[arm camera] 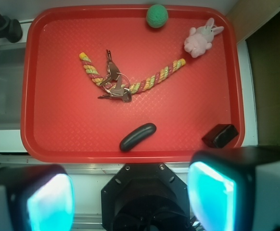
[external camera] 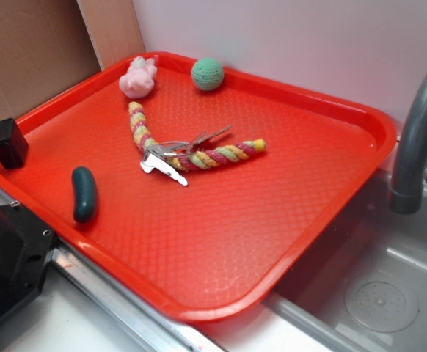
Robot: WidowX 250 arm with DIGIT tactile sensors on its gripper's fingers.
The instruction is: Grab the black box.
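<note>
Small matte black box [external camera: 9,142], rounded edges, tilted up on rim at corner of red tray [external camera: 287,220], near dark pickle toy [external camera: 84,193]. Tool [arm camera: 130,199] spread open, empty, well apart from box.

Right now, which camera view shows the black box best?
The wrist view: the black box shows from above, whole, at the tray's corner rim. The exterior view shows it too, but far at the picture's left edge, seen obliquely.
</note>
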